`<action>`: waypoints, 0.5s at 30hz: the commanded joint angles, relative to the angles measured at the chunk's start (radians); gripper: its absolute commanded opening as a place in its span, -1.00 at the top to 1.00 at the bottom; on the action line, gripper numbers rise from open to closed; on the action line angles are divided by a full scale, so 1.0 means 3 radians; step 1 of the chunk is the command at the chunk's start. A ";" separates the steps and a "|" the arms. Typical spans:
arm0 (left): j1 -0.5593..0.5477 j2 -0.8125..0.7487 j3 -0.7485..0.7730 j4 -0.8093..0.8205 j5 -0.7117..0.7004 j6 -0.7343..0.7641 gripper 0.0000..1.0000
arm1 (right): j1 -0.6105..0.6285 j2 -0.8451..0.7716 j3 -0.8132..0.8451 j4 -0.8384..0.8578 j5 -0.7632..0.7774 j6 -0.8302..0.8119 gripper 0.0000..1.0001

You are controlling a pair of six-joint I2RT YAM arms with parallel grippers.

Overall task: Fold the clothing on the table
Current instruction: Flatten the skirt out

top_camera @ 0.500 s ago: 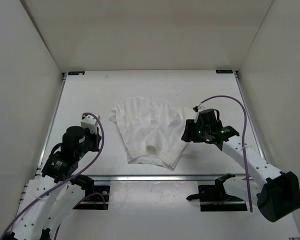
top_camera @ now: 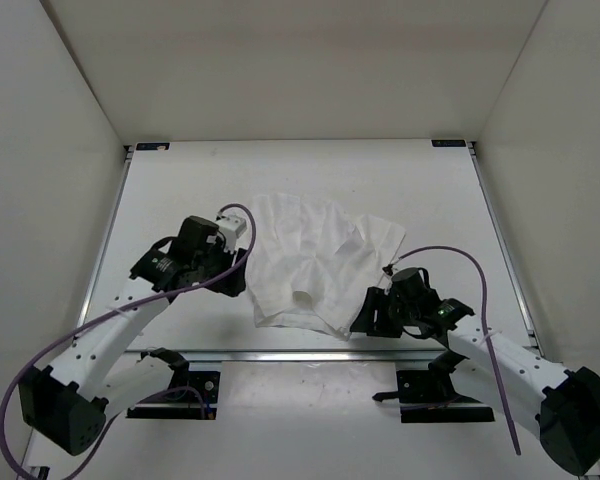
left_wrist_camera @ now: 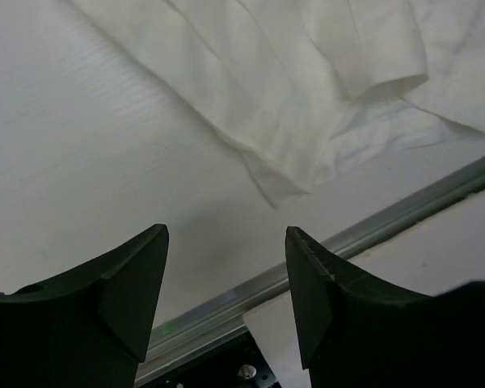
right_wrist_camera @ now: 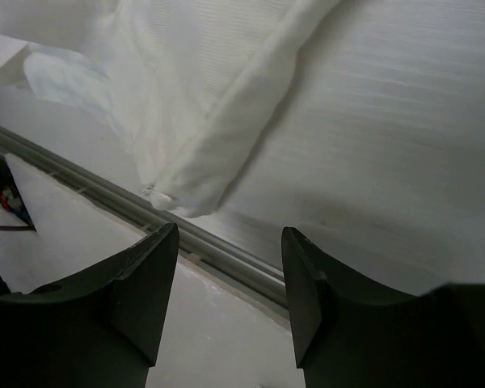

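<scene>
The white pleated clothing [top_camera: 310, 255] lies wrinkled in the middle of the table [top_camera: 180, 190]. My left gripper [top_camera: 238, 283] hovers open just off the garment's near left edge, nothing between its fingers. In the left wrist view the clothing [left_wrist_camera: 307, 89] lies ahead of the open gripper [left_wrist_camera: 226, 242], its near corner just beyond the fingertips. My right gripper [top_camera: 359, 318] stands open by the garment's near right corner. The right wrist view shows that hemmed corner of the clothing [right_wrist_camera: 194, 129] just ahead of the empty gripper [right_wrist_camera: 230, 242].
The table's near metal rail [top_camera: 310, 353] runs just behind both grippers and shows in both wrist views as a rail [left_wrist_camera: 372, 226] and a rail [right_wrist_camera: 218, 246]. White walls enclose the table. The arm base mounts [top_camera: 435, 385] sit below the rail.
The left arm swung in from the left to the garment's near left edge. The right arm dropped toward the near right corner. The garment's left side now lies partly hidden by the left gripper.
</scene>
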 commanded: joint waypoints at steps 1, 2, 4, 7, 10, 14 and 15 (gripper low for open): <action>-0.0224 0.0216 0.0014 0.0081 0.0318 -0.0237 -0.42 | 0.0134 0.0081 -0.0018 0.0523 -0.0116 0.0283 -0.01; -0.0240 0.0258 -0.0022 0.0107 0.0358 -0.0253 -0.48 | 0.0160 0.0122 -0.0013 0.0544 -0.0136 0.0304 -0.03; -0.0301 0.0380 -0.0093 0.0132 0.0430 -0.0329 -0.52 | 0.0186 0.0179 0.0008 0.0539 -0.0101 0.0283 -0.01; -0.0393 0.0483 -0.0129 0.0229 0.0471 -0.0488 -0.54 | 0.0145 0.0215 -0.0033 0.0626 -0.0137 0.0222 -0.03; -0.0496 0.0687 -0.0175 0.0230 0.0410 -0.0671 -0.53 | 0.0145 0.0292 -0.0054 0.0672 -0.0116 0.0176 -0.03; -0.0562 0.0795 -0.0410 0.0545 0.0425 -0.0957 -0.56 | 0.0181 0.0337 -0.0059 0.0692 -0.0096 0.0120 -0.03; -0.0557 0.0795 -0.0461 0.0622 0.0446 -0.1029 -0.57 | 0.0165 0.0338 -0.0064 0.0728 -0.0106 0.0099 -0.03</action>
